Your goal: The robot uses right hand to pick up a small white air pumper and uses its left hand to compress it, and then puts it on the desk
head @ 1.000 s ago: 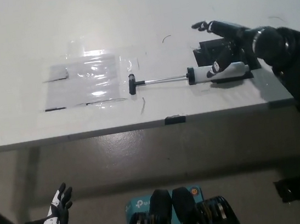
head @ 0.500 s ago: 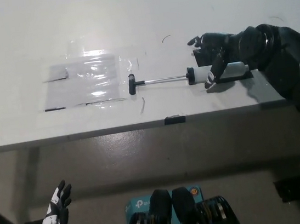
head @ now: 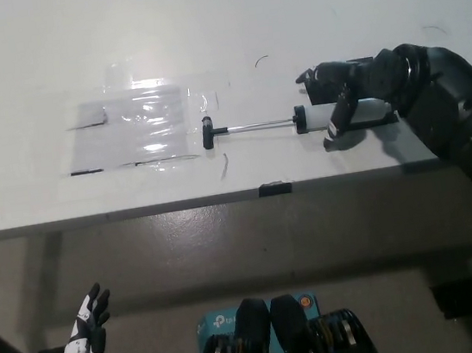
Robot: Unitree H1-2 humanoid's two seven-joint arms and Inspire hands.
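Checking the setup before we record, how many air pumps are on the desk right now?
1. The air pumper lies on the desk toward its right, rod drawn out leftward, with the right hand curled over its white barrel. The left hand waits below the desk.

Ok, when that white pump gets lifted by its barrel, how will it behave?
The air pumper lies with its rod fully extended, so it will likely droop handle-end. Its round barrel may roll or slip under the right hand. It is probably light.

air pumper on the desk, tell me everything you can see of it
The small white air pumper lies flat on the white desk, its black T-handle pointing to the robot's left on a thin metal rod drawn fully out. Its white barrel has a black collar. The black right hand curls over the barrel.
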